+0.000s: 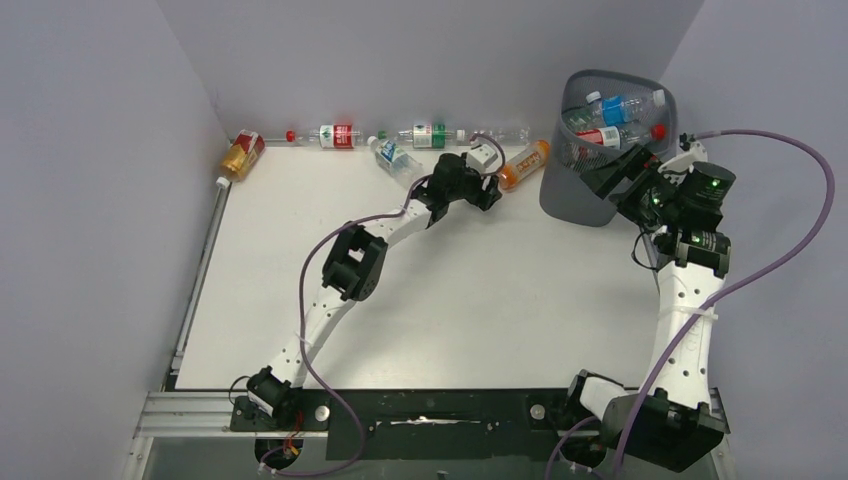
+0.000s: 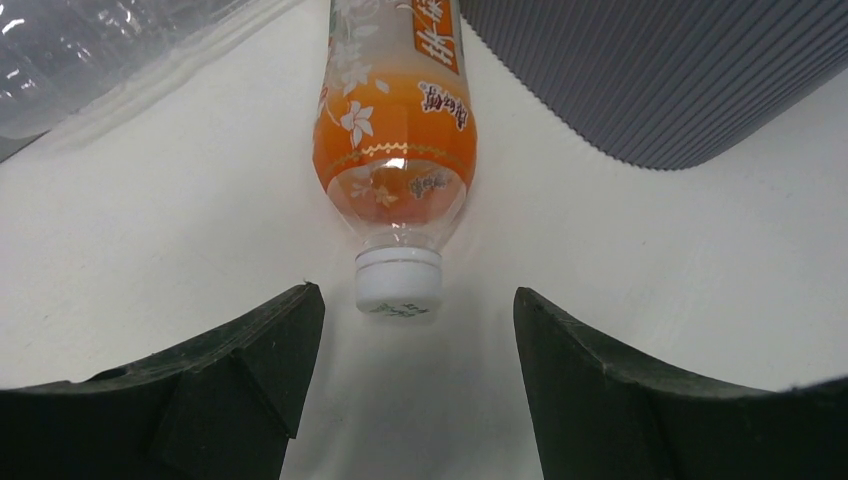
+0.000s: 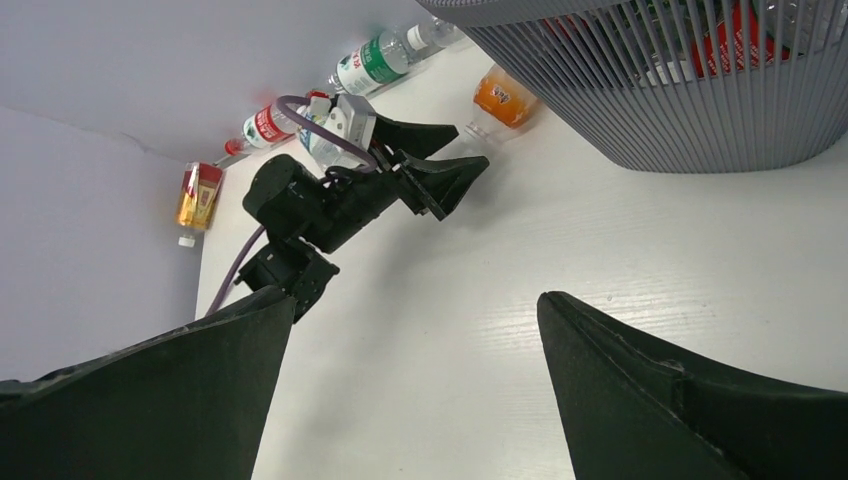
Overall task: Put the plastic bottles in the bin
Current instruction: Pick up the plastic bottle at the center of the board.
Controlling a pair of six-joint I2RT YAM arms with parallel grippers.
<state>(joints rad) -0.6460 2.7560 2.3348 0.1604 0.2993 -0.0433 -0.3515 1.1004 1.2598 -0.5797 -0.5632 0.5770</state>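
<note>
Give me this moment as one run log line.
left gripper: open, aimed at cap of orange bottle | right gripper: open, empty, beside bin | bottles: several in bin, others on table

A robotics lab cell: grey walls (image 1: 90,180) box a white table (image 1: 480,300) with aluminium rail (image 1: 185,415).

Side by side: the left arm (image 1: 318,312) and right arm (image 1: 683,325) wear white shells on their long links, with black housings at the joints. A thick purple cable (image 1: 829,190) runs from the right arm, and a thinner purple lead (image 3: 243,258) runs along the left. A green light (image 1: 655,198) glows near the right wrist. The left pincer (image 2: 418,310) and right pincer (image 3: 415,305) carry matte black, wedge-shaped fingers (image 3: 650,390). Both bases sit on a black plate (image 1: 450,415).
</note>
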